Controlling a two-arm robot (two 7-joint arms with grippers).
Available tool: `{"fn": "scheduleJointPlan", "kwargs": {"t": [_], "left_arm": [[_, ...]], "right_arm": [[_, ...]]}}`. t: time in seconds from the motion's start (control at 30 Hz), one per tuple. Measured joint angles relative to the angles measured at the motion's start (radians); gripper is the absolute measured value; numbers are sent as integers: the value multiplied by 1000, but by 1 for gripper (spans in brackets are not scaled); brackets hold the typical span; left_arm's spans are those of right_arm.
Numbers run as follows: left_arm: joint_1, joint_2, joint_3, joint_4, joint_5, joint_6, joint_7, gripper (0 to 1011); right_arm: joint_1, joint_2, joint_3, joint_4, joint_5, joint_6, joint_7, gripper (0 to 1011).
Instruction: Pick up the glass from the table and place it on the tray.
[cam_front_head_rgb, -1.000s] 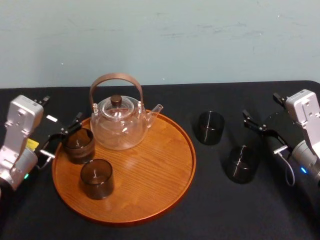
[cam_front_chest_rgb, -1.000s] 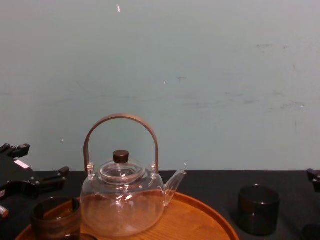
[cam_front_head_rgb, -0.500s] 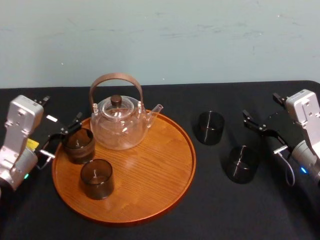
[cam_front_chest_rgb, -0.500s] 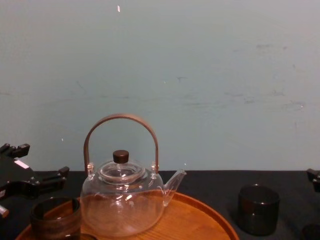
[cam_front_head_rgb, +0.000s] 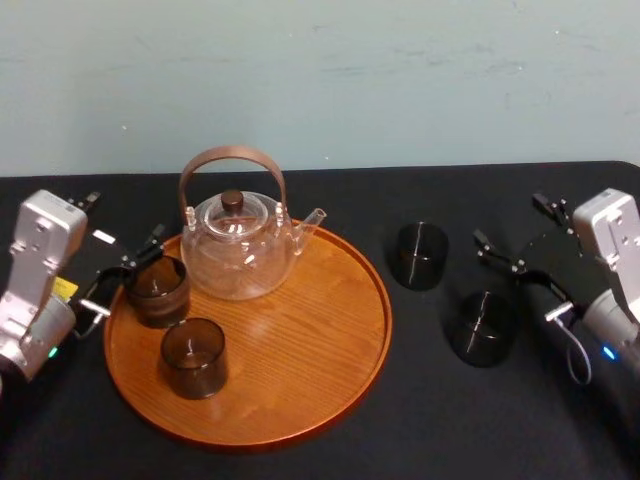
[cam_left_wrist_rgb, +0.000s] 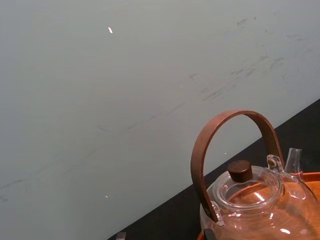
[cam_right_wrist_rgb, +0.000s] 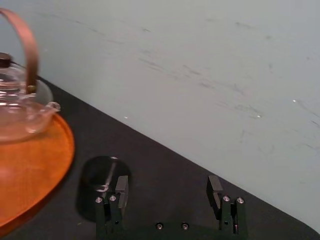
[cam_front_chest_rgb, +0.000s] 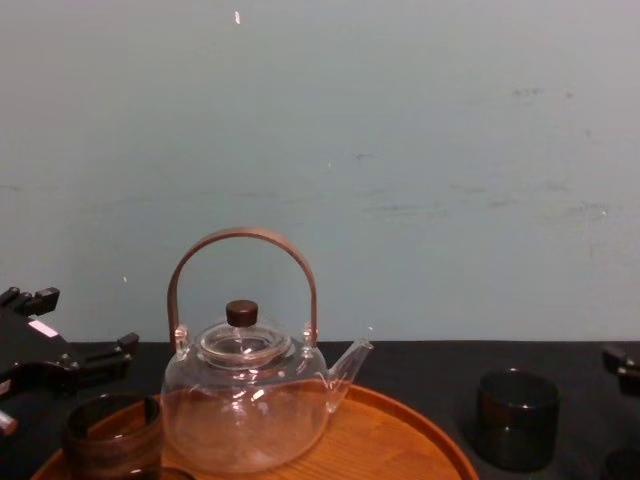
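Currently, the right gripper (cam_front_head_rgb: 508, 220) hangs over the counter (cam_front_head_rgb: 450, 430), well off the tray's (cam_front_head_rgb: 300, 330) right rim. Its fingers (cam_right_wrist_rgb: 121, 186) are spread wide and grasp nothing. The gap between them is bare counter.

Two dark tumblers stand on the counter to the right of the tray:
- The first glass (cam_front_head_rgb: 419, 255) stands near the tray's right rim, upright, mouth up. In the right wrist view it sits just beyond one fingertip and outside the gap. Contact between the two cannot be confirmed.
- The second glass (cam_front_head_rgb: 481, 327) stands farther from the tray, upright, apart from the first glass. The right gripper sits just beyond it on the side away from the tray.

Both are short, straight-sided and smoky brown, nearly black against the dark counter. The second shows a thin pale glint across its mouth.

The left gripper (cam_front_head_rgb: 128, 270) rests at the tray's left rim. Its fingers (cam_front_head_rgb: 150, 245) are parted and released. A third glass (cam_front_head_rgb: 157, 290) stands just beside them on the tray. Whether a finger touches it cannot be told.

Also on the tray:
- A fourth glass (cam_front_head_rgb: 193, 357) stands toward the front left, upright.
- A clear teapot (cam_front_head_rgb: 238, 250) with an arched brown handle stands at the back left.
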Motion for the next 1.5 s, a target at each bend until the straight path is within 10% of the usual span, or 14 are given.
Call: {"fn": "scheduleJointPlan", "kwargs": {"t": [0.6, 1.5], "left_arm": [[0, 0, 0, 0, 0, 0, 0, 1001], [0, 0, 0, 0, 0, 0, 0, 1002]], "right_arm": [[-286, 101, 84, -298, 15, -1, -3, 1002], [-385, 72, 135, -308, 29, 15, 64, 1002]]}}
